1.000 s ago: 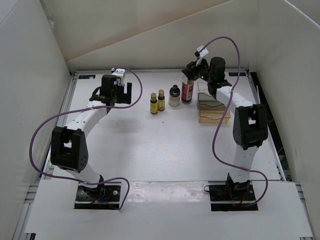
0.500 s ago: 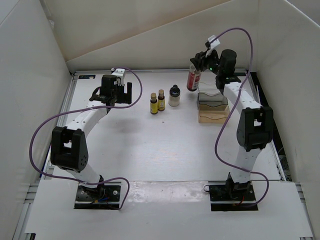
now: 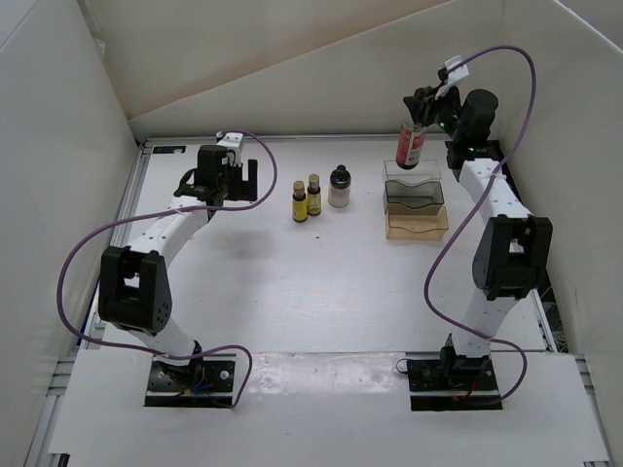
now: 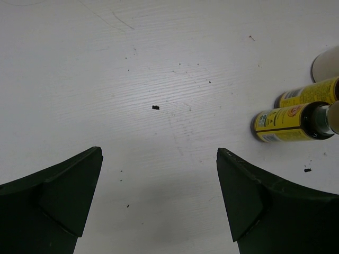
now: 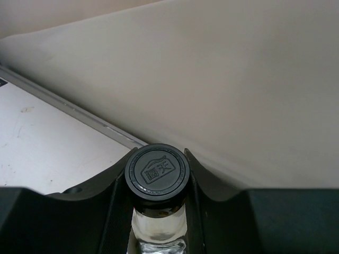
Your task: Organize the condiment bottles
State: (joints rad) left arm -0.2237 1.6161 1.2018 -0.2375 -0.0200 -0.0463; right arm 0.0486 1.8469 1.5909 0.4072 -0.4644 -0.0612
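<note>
My right gripper [image 3: 417,125] is shut on the taller red-labelled bottle [image 3: 410,148] and holds it in the air above the back of the clear tray [image 3: 417,222]. In the right wrist view its black cap [image 5: 157,172] sits between my fingers. Two tiny amber bottles [image 3: 300,201] [image 3: 314,194] with gold caps and the short clear black-capped bottle [image 3: 339,187] stand in a row at mid-table. My left gripper [image 3: 222,181] is open and empty, to the left of them. The left wrist view shows the two amber bottles [image 4: 294,121] at the right edge.
The clear tray with a tan wooden base stands at the back right, next to the right arm. White walls close in the table at the back and sides.
My right gripper has lifted the red-labelled bottle from beside the short clear bottle and carried it right and up, over the tray. The left arm has not moved.
</note>
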